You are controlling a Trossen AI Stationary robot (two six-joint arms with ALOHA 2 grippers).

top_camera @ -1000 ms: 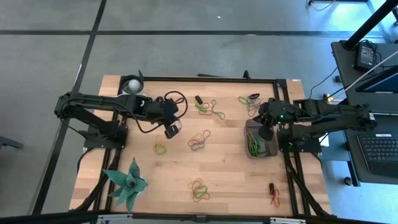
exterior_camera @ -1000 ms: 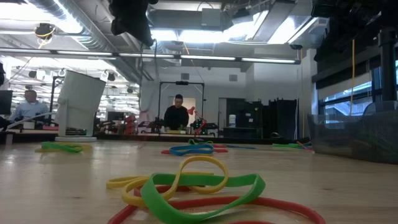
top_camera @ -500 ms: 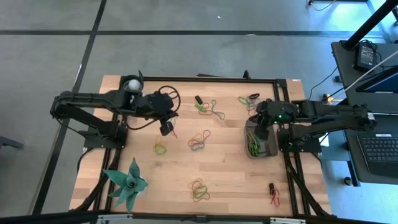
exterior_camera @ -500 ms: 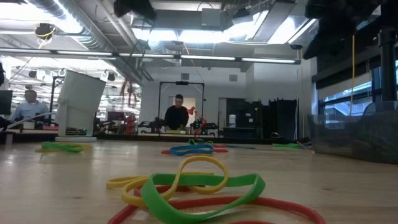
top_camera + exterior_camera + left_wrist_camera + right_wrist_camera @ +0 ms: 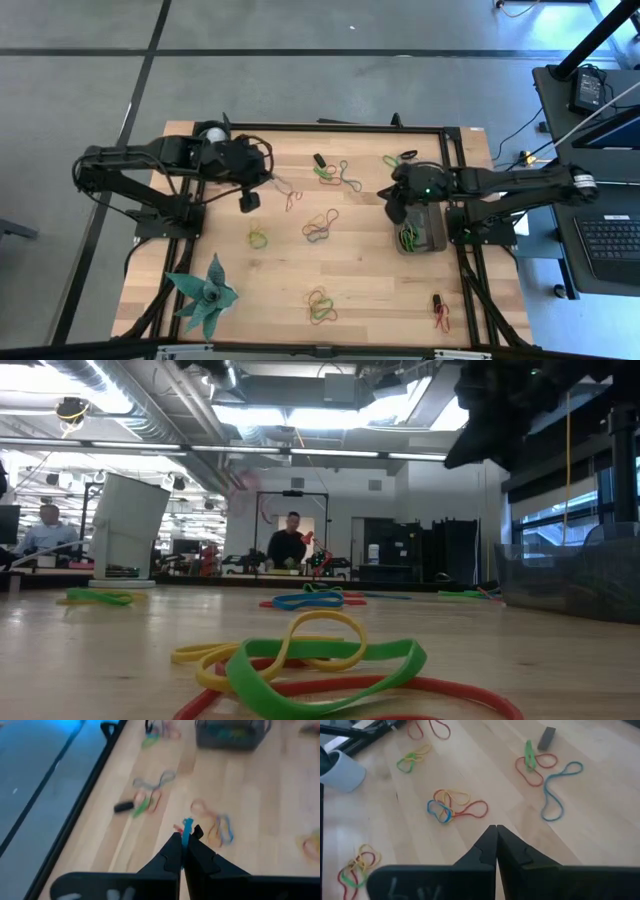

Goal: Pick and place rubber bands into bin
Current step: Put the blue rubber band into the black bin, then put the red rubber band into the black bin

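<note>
My left gripper (image 5: 183, 836) is up over the table's far left part (image 5: 260, 188), shut on rubber bands: a blue one (image 5: 187, 827) and a red one (image 5: 177, 828). My right gripper (image 5: 496, 831) is shut with nothing in it, just left of the dark grey bin (image 5: 432, 238), above the table (image 5: 397, 207). The bin stands flat near the right edge and holds green and yellow bands (image 5: 407, 236). More rubber bands lie flat in clusters on the wood (image 5: 320, 228), (image 5: 258, 238), (image 5: 321, 305), (image 5: 340, 176). My left gripper pinches the blue and red bands at its fingertips (image 5: 186, 834); short bits stick out past the tips. The fingers slant down toward the table's right. The thin loops (image 5: 287, 192) trail from the fingers, lifted clear of the table.
A white cup (image 5: 212, 134) stands at the far left corner and a green plant figure (image 5: 205, 295) at the near left. A small black oblong piece (image 5: 319, 160) lies by the far bands. More bands lie at the far right (image 5: 404, 160) and near right (image 5: 441, 316).
My left gripper has risen and drawn back toward the table's left edge, rolling as it went; the bands have come up off the wood and hang from it. My right gripper has gone from above the bin toward the table's left, sinking a little and tipping.
</note>
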